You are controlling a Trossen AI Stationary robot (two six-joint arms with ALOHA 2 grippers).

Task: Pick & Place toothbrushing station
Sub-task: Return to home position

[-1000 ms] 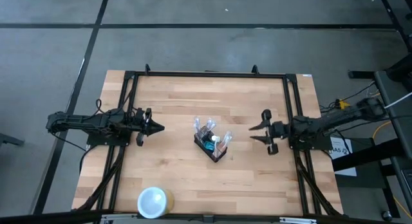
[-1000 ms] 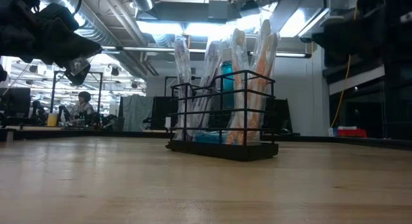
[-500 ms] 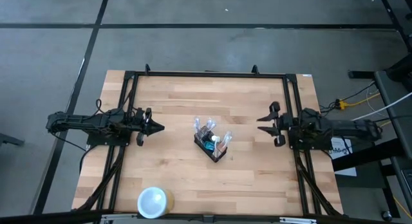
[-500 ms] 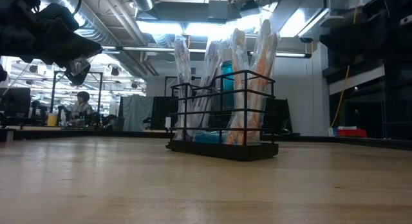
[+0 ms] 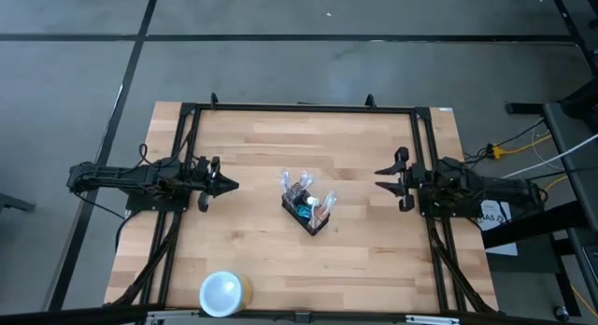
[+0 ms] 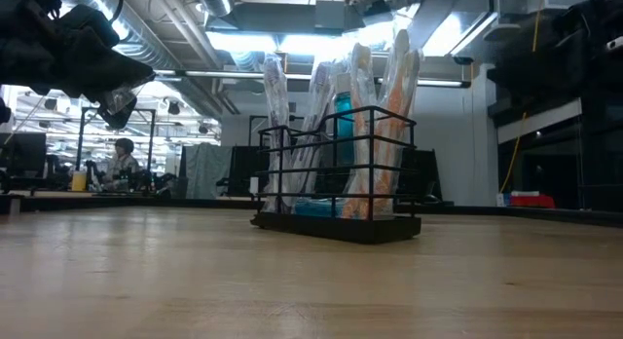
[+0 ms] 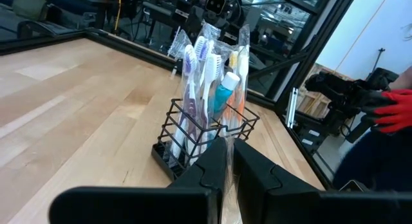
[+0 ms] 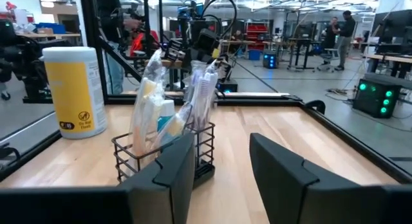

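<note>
Station: black wire caddy [image 5: 308, 211] stands upright at mid-table [image 5: 243, 148], skewed to the table edges, approx. halfway btw the two arms, touching neither.
Contents: wrapped toothbrushes [image 7: 196, 56] stand tall above the rim and lean apart; teal tube [image 6: 343, 115] sits among them.
L arm: left gripper [image 5: 231, 185] is at the left side, well apart from the caddy, tip aimed at it. Its fingers [image 7: 212, 172] are clenched to a thin slit, nothing btw them.
R arm: right gripper [image 5: 388, 183] is at the right edge, well apart from the caddy. It is released, with a wide gap btw the fingers [image 8: 174, 166], and empty.
Other: white canister [image 5: 222, 292] w/ yellow label is at the near edge, left of centre, well apart from the caddy.
Handling (judged): wire frame looks stiff and light. The tall load prob. makes it top-heavy, so a tilt could spill the brushes. The wrappers look slick and crinkly, so no good to pinch.
Where to hold (judged): top rail of an end wall, jaws across the wire, clear of the wrappers; lift level.
Progress (judged): caddy looks loaded, both grippers clear and empty.
Hidden/unclear: no. of compartments can't be told. Brush colours are dulled by the wrappers: orange and violet show, the rest are unsure. Both arms are cut off at the low view's upper corners. A person [image 6: 125, 156] far behind the table is too small to make out.
</note>
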